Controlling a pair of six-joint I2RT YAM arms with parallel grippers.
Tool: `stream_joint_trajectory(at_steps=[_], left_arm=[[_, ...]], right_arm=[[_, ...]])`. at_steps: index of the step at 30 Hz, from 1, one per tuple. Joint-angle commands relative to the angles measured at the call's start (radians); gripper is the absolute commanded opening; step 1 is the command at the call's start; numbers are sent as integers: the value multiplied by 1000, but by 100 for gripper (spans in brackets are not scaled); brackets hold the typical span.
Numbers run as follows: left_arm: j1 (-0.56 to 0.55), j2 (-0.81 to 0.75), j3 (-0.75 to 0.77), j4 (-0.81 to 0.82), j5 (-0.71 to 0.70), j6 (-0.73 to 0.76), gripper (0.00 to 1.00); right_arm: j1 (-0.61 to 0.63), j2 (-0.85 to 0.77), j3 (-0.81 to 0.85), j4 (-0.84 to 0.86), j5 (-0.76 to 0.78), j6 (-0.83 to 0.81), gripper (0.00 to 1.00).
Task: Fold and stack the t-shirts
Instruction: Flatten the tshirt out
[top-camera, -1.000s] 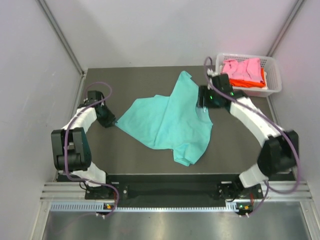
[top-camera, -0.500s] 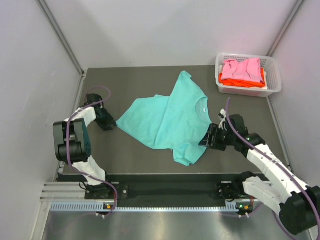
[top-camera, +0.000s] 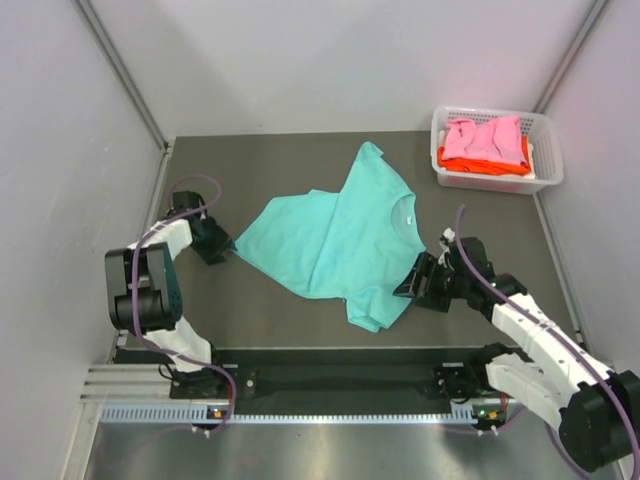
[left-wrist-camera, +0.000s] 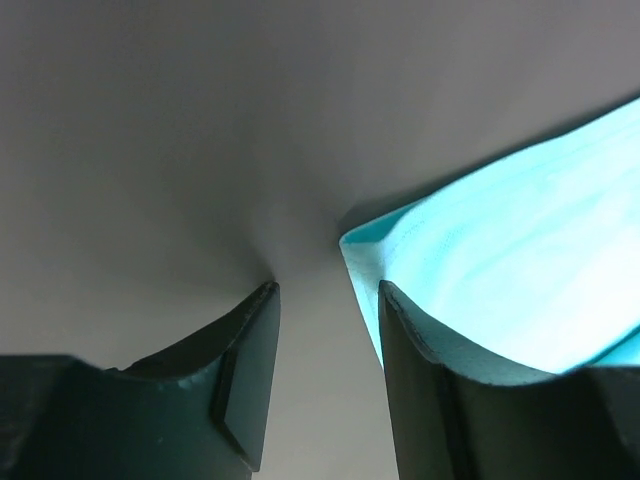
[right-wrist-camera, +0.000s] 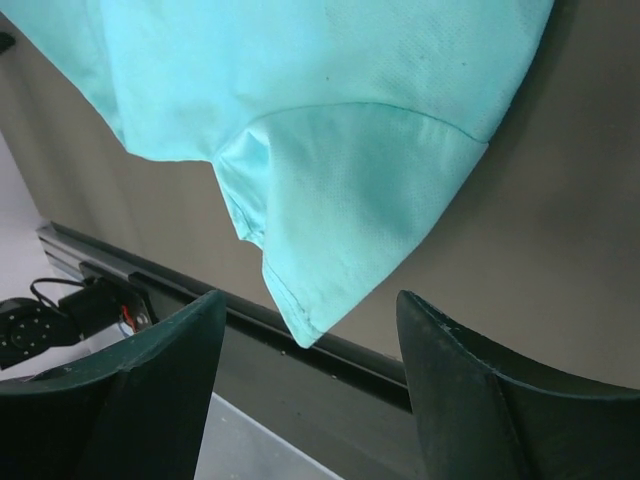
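Note:
The teal t-shirt (top-camera: 335, 240) lies crumpled and partly spread in the middle of the table, collar toward the right. My left gripper (top-camera: 222, 246) is open and low at the shirt's left corner; in the left wrist view the teal corner (left-wrist-camera: 480, 260) lies just ahead of the gap between the jaws. My right gripper (top-camera: 405, 285) is open just right of the shirt's near sleeve (right-wrist-camera: 340, 220), which hangs between and beyond its fingers (right-wrist-camera: 160, 400). The pink t-shirt (top-camera: 482, 135) and the orange t-shirt (top-camera: 490, 160) lie in the basket.
A white lattice basket (top-camera: 548, 165) stands at the back right corner. Grey walls close the table on three sides. The table's black front rail (right-wrist-camera: 340, 360) shows below the sleeve in the right wrist view.
My right arm swung from the shirt's collar by the basket down to the near right side of the shirt, then edged a little nearer. The left gripper let go of the corner.

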Motion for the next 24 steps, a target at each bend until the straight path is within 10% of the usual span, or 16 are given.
stream_joint_trajectory(at_steps=[1, 18, 24], left_arm=[[3, 38, -12, 65, 27, -5, 49], [3, 113, 19, 25, -14, 9, 2], [5, 79, 1, 30, -11, 6, 0]], right_arm=[[7, -4, -14, 80, -17, 50, 69], [131, 76, -162, 256, -15, 332, 64], [252, 128, -179, 370, 37, 454, 57]])
